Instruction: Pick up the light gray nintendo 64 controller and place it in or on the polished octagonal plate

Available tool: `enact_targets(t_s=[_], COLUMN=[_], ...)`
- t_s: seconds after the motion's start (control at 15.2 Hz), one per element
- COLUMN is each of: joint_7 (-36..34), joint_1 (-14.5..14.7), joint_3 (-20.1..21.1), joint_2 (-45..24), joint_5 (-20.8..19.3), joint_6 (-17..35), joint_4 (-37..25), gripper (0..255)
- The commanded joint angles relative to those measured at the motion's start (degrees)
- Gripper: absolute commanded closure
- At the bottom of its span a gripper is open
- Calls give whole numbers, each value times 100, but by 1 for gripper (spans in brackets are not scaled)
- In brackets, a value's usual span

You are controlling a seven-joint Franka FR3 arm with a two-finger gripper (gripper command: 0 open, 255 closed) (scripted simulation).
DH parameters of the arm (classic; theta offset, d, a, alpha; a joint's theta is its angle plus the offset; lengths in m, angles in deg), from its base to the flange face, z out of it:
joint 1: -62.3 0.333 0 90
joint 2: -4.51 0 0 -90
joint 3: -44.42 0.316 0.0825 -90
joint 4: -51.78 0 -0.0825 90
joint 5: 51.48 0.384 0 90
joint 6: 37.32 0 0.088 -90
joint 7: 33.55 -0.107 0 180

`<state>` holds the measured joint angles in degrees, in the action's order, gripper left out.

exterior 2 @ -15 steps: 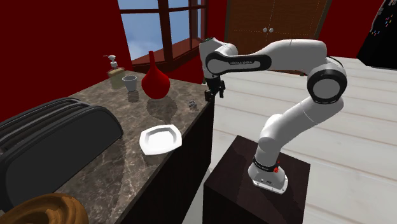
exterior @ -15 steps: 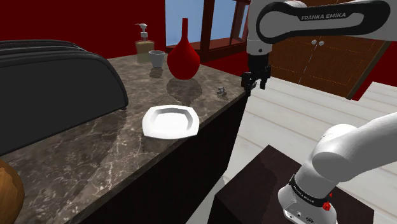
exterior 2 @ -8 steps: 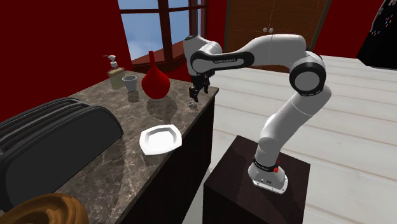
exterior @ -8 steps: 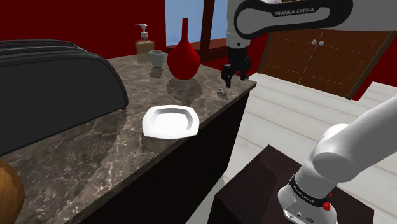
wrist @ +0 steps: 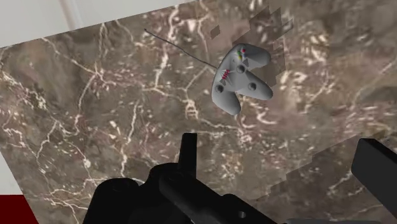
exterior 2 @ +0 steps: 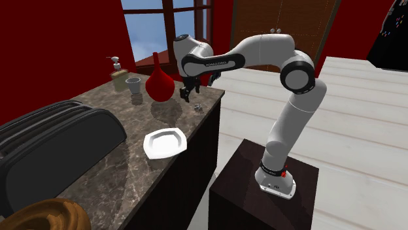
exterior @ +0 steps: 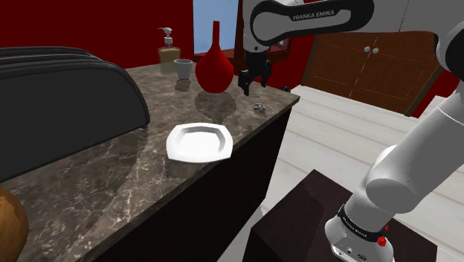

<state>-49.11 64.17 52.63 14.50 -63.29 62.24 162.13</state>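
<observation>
A small light grey controller (exterior: 259, 108) (exterior 2: 197, 106) lies flat on the dark marble counter (exterior: 111, 179), close to the counter's edge. In the wrist view the controller (wrist: 240, 77) has coloured buttons and a thin cord trailing off. My black gripper (exterior: 253, 88) (exterior 2: 187, 98) hangs above the counter, a little past the controller toward the red vase. It is open, its fingers (wrist: 186, 149) stand wide apart and hold nothing. A white octagonal plate (exterior: 178, 149) (exterior 2: 152, 149) sits empty nearer the counter's middle.
A red vase (exterior: 214, 67) (exterior 2: 159, 85) stands just left of the gripper. Farther back are a soap dispenser (exterior: 168, 53) and a small cup (exterior: 183, 68). A large black appliance (exterior: 59, 97) takes up the counter's left side. A brown round object (exterior: 9, 227) is at the lower left.
The arm has swung to the shoulder view's left, carrying the gripper from beyond the counter's edge to above the counter near the controller. The fingers stayed open.
</observation>
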Motion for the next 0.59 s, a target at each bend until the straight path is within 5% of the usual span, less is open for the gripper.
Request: enact_targets(t_s=[0.0, 0.53], joint_7=[-13, -26], joint_1=[-7, -34], joint_3=[-7, -45], joint_2=[-42, -48], joint_5=[-25, -50], joint_6=[147, 497], joint_4=[87, 424], gripper=[0, 0])
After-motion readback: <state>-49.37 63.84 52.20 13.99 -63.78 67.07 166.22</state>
